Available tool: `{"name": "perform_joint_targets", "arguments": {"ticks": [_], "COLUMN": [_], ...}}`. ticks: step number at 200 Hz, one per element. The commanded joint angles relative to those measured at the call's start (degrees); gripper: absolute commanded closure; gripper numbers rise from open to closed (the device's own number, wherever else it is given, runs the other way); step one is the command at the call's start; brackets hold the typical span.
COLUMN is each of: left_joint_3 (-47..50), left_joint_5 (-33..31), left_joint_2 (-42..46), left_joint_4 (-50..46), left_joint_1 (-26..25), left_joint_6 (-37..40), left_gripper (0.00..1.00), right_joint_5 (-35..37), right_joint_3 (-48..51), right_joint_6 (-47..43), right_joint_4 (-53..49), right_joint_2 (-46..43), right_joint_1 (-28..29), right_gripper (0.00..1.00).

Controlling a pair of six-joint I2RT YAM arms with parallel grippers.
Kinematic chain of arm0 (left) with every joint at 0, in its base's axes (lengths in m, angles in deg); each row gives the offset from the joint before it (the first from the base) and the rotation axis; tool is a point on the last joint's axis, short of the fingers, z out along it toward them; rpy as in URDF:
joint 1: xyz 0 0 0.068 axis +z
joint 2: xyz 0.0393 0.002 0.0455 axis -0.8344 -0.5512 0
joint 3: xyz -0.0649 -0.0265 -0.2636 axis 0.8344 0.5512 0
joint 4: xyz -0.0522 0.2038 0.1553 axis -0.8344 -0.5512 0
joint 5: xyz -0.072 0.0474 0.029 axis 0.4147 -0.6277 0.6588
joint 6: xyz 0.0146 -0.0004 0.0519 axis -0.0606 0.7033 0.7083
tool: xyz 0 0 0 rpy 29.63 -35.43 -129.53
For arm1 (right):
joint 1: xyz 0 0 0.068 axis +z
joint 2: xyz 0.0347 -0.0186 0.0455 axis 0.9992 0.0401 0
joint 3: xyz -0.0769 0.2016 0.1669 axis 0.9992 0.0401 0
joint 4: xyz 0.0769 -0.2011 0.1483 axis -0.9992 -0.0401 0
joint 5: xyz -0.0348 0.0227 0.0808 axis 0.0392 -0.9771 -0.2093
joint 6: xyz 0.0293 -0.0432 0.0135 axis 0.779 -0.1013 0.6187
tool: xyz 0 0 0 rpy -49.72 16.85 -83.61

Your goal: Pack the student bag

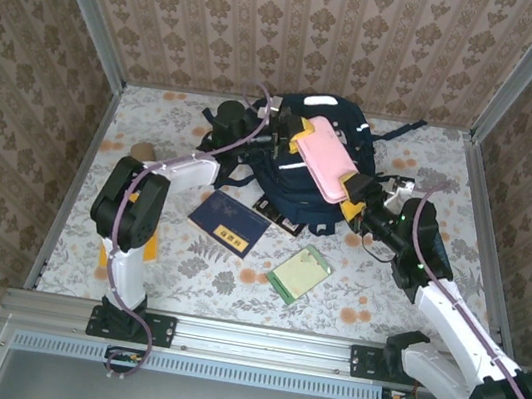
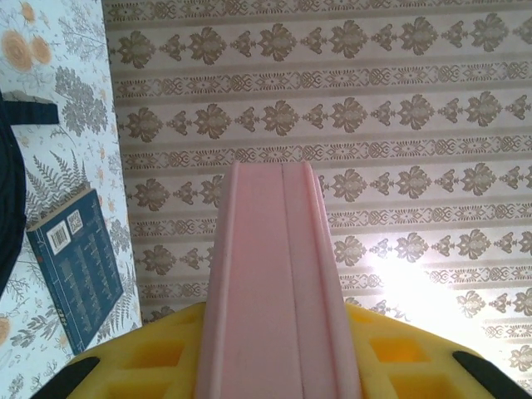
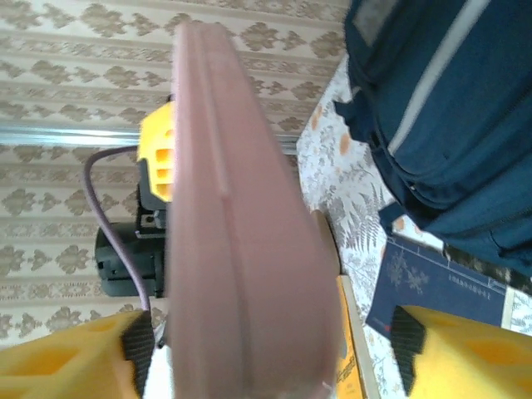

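Navy student bag (image 1: 292, 192) beneath pink case (image 1: 325, 158), left claw (image 1: 299, 138) gripping case

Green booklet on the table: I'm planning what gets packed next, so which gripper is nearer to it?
Right. The right gripper hangs just behind the green booklet; the left gripper is farther back, over the student bag.

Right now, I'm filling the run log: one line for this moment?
left end effector: shut on pink case | right end effector: open around it | pink case: over student bag, unpacked
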Motion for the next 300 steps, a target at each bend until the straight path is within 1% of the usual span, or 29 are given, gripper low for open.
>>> {"name": "perform_joint_targets", "arguments": {"ticks": [1, 33, 50, 58, 66, 83, 95, 103, 110, 121, 133, 157, 183, 197, 207, 215, 239, 254, 300], "left_joint_3": [0.33, -0.56, -0.42, -0.42, -0.34, -0.87, -1.9, -3.42, -5.58, -10.69, -16.49, -27.67, -39.9, -46.65, -50.26, -52.24, -55.41, -56.2, -59.02], "left_joint_5": [1.77, 2.55, 2.73, 2.83, 2.74, 2.78, 1.97, 1.21, -0.2, -4.36, -7.75, -10.54, -10.82, -7.66, -3.67, -1.97, -1.41, -0.61, 0.47], "left_joint_2": [0.2, 0.11, 0.45, 0.7, 0.97, 1.8, 3.0, 3.85, 4.46, 4.62, 3.26, -2.62, -11.87, -17.66, -21.23, -23.27, -27.13, -28.61, -32.78], "left_joint_4": [2.98, -0.04, -3.18, -5.05, -6.84, -12.82, -20.84, -26.79, -35.47, -49.41, -59.46, -69.19, -76.56, -79.26, -78.99, -78.71, -77.99, -76.94, -78.19], "left_joint_1": [-0.78, -2.36, -2.81, -2.83, -2.7, -2.15, -1.33, -0.72, -0.17, 0.54, 0.77, 1.08, 1.22, 1.38, 1.39, 1.23, 0.82, 0.86, 0.53], "left_joint_6": [-0.64, 1.64, 4.2, 5.67, 7.01, 11.6, 17.28, 23.1, 29.32, 39.55, 48.42, 59.15, 67.88, 69.15, 68.44, 67.99, 67.31, 66.42, 66.0], "left_gripper": [0.79, 0.76, 0.71, 0.69, 0.65, 0.5, 0.44, 0.41, 0.39, 0.36, 0.34, 0.32, 0.33, 0.33, 0.33, 0.33, 0.39, 0.39, 0.39], "right_joint_5": [2.23, 3.09, 3.74, 4.28, 5.03, 6.22, 7.26, 7.72, 8.2, 8.87, 9.29, 9.32, 9.8, 10.2, 10.13, 10.04, 9.64, 9.43, 9.07], "right_joint_3": [1.06, 0.68, 0.2, 0.1, 0.13, 0.32, 0.05, -0.01, -0.19, -0.38, -0.18, 0.71, 0.73, 0.4, -0.01, -0.58, -2.13, -2.53, -3.28], "right_joint_6": [2.16, 1.58, 0.84, 0.19, -0.12, -1.3, -2.79, -3.94, -5.21, -7.28, -8.8, -10.8, -13.61, -15.12, -16.19, -17.3, -20.07, -21.15, -22.95], "right_joint_4": [5.83, 5.69, 3.68, 2.55, 1.36, -1.02, -4.23, -5.91, -8.29, -11.85, -14.25, -17.22, -21.54, -24.01, -25.77, -27.25, -31.41, -32.98, -36.32], "right_joint_2": [-1.69, -1.93, -2.35, -2.93, -3.69, -5.6, -7.32, -8.57, -9.67, -11.25, -12.72, -14.59, -16.7, -18.03, -18.8, -19.38, -20.96, -22.2, -24.41], "right_joint_1": [-0.09, -0.13, -0.14, -0.17, -0.16, -0.18, -0.35, -0.57, -0.75, -1.05, -1.31, -1.55, -1.9, -2.17, -2.56, -2.84, -3.78, -4.08, -4.89], "right_gripper": [0.32, 0.5, 0.65, 0.7, 0.71, 0.74, 0.74, 0.74, 0.74, 0.74, 0.74, 0.75, 0.75, 0.75, 0.75, 0.75, 0.75, 0.75, 0.74]}}
